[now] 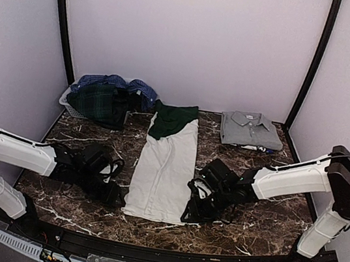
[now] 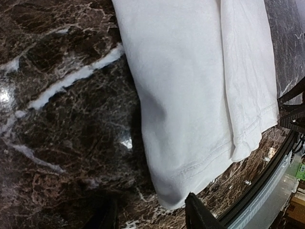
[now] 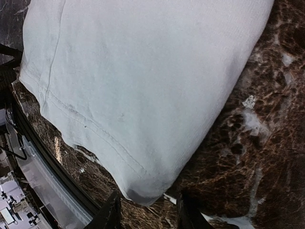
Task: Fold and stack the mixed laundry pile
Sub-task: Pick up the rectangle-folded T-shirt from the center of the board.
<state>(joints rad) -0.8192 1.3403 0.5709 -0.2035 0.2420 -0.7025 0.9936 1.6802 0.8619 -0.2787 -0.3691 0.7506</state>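
Near edge of desk [image 1: 246, 228]: left claw [image 2: 151, 205] at the near left hem corner of the white tee [image 1: 166, 169], jaws released, a gap showing beside the cloth. Right claw [image 3: 147, 200] at the near right hem corner, cloth filling the gap; grasping or not, cannot tell. Tee lies mid-desk as a long narrow strip, green sleeve at its far end. Far right: folded grey polo [image 1: 249, 127]. Far left corner: basket [image 1: 67, 100] holding tartan shirt [image 1: 100, 101] and blue checked shirt [image 1: 113, 82].

A: Any lettering legible anywhere?
B: None; the white tee [image 1: 166, 169] shows only plain cloth; a pale patch inside the grey shirt's [image 1: 249, 130] collar is too small to read.
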